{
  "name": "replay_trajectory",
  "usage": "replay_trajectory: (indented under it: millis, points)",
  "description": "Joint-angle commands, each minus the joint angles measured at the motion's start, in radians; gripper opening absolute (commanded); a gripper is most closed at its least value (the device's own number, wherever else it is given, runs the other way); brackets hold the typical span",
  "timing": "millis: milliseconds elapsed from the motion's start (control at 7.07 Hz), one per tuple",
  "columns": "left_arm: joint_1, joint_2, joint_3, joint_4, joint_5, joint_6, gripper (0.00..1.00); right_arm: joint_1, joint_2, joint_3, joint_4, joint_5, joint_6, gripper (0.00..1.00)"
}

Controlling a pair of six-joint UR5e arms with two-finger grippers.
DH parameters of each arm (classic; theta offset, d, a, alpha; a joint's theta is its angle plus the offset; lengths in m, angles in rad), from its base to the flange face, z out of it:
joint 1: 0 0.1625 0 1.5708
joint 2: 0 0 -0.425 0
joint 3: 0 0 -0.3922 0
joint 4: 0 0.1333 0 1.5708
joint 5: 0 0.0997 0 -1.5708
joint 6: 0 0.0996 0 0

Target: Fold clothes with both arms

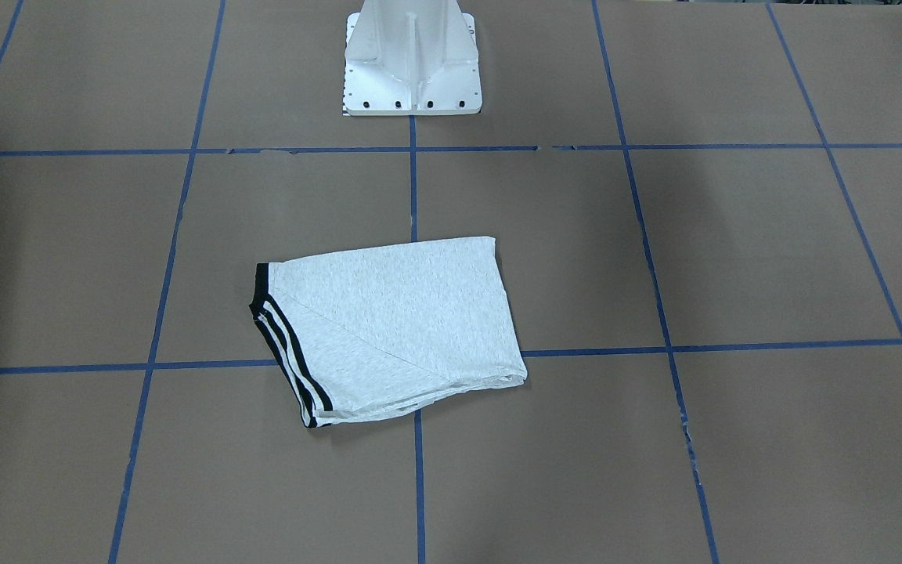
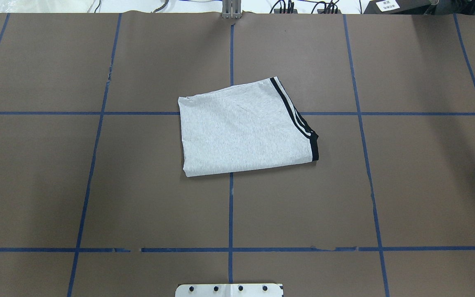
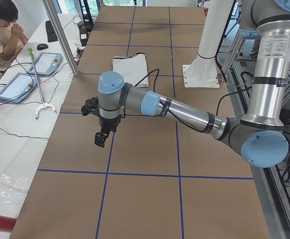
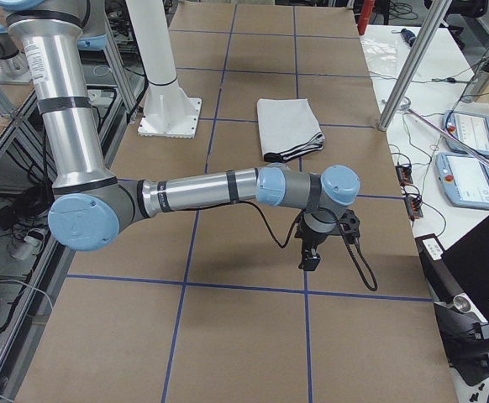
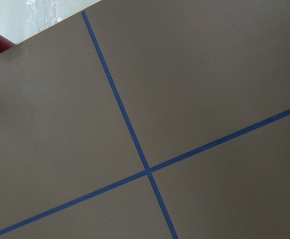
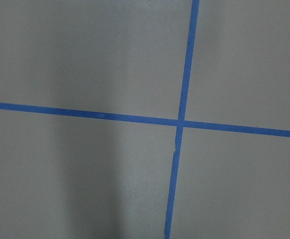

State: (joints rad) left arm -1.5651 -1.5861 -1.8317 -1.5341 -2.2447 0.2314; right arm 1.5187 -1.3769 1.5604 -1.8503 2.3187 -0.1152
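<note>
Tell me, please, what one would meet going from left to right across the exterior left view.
Person → left end effector → white pedestal base. The folded T-shirt overlaps the end effector's span, so it is left out of the order.

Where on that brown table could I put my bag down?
The folded grey T-shirt covers only the middle, and the white metal pedestal base the robot's edge. The taped squares of the brown paper-covered table on either side are bare. At the far ends, the left gripper and right gripper hang overhead.
</note>
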Motion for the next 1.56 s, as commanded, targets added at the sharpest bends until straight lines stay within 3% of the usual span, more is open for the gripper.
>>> replay_trajectory:
  millis: [0, 141, 424, 849, 1415]
  points:
    - [-0.006, 0.073, 0.064, -0.032, 0.002, -0.003, 1.0, 0.0, 0.002, 0.0, 0.0, -0.005, 0.003, 1.0]
    - [-0.004, 0.072, 0.142, -0.081, -0.003, -0.003, 1.0, 0.0, -0.001, -0.003, -0.001, -0.007, 0.003, 1.0]
    - [-0.012, 0.054, 0.15, -0.202, -0.038, -0.03, 1.0, 0.0, 0.007, -0.032, 0.0, -0.012, 0.003, 1.0]
    - [-0.013, 0.031, 0.096, -0.166, -0.105, -0.078, 1.0, 0.0, 0.004, -0.03, 0.006, -0.009, 0.003, 1.0]
    - [-0.015, 0.047, 0.091, -0.159, -0.104, -0.075, 1.0, 0.0, -0.05, -0.08, 0.118, 0.041, 0.005, 1.0]
